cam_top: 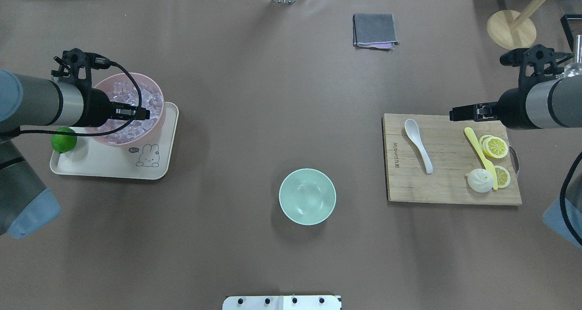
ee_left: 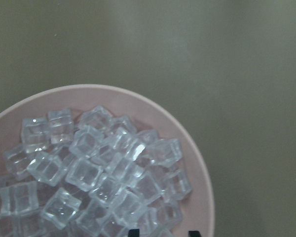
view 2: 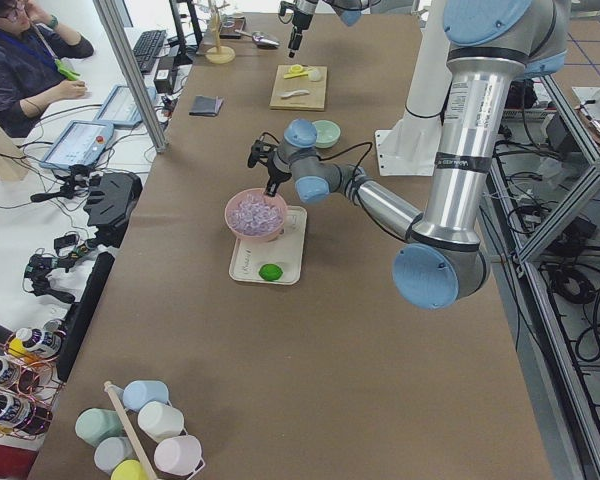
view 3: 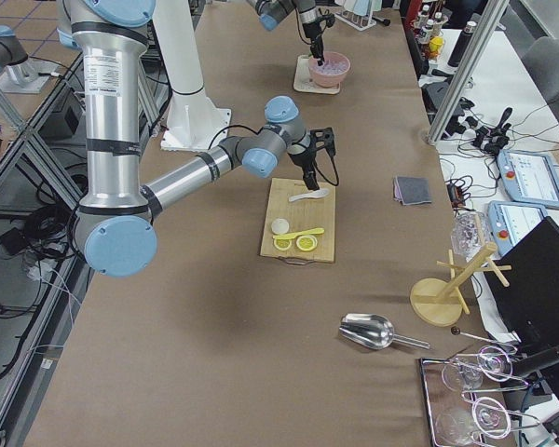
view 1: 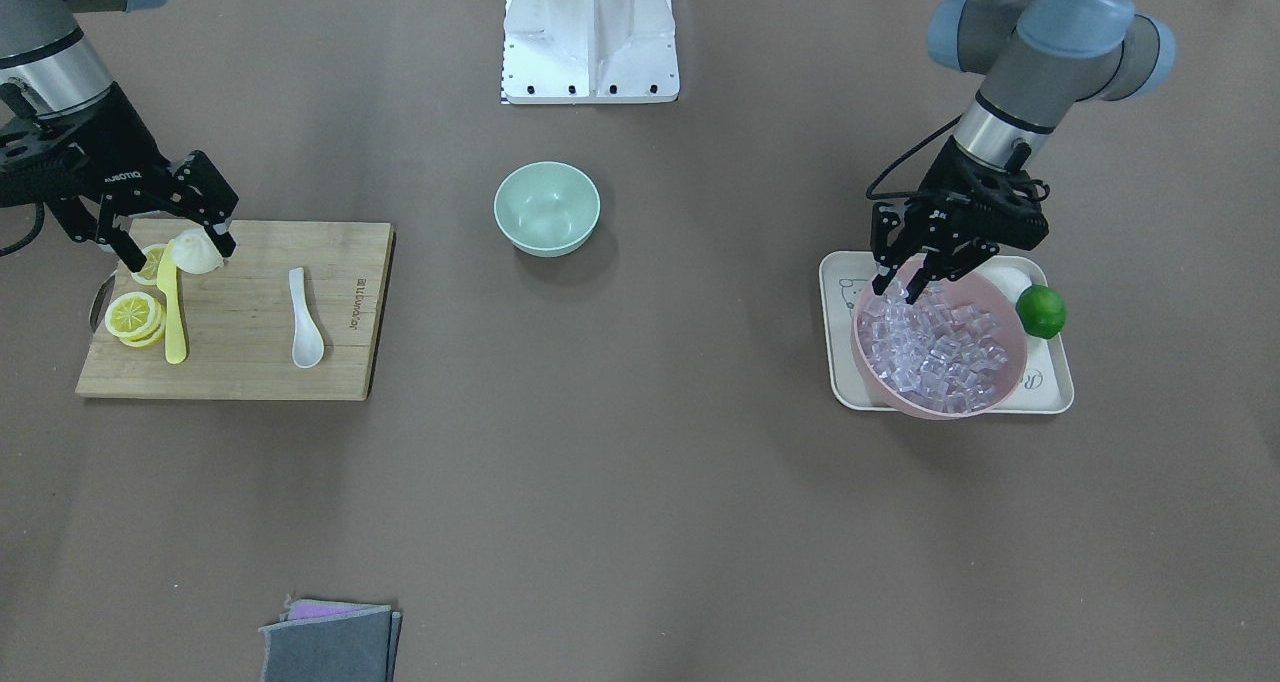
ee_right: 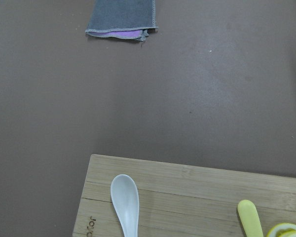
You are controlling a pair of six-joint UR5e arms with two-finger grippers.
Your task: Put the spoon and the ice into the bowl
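Observation:
The white spoon (view 1: 305, 322) lies on the wooden cutting board (view 1: 250, 362), and its scoop shows in the right wrist view (ee_right: 125, 197). My right gripper (view 1: 178, 250) is open and empty. It hovers above the board, apart from the spoon (cam_top: 418, 144). Clear ice cubes (view 1: 935, 347) fill the pink bowl (view 1: 960, 407). My left gripper (view 1: 900, 290) is closed on ice (ee_left: 89, 173), with its fingertips (ee_left: 133, 232) at the cubes. The mint-green bowl (view 1: 546, 207) stands empty at mid-table (cam_top: 307, 196).
The pink bowl (cam_top: 154, 85) and a lime (view 1: 1040, 312) sit on a cream tray (view 1: 1050, 382). A yellow knife (view 1: 173, 312), lemon slices (view 1: 135, 317) and a white bun (view 1: 198, 252) share the board. A folded grey cloth (view 1: 330, 642) lies at the operators' edge.

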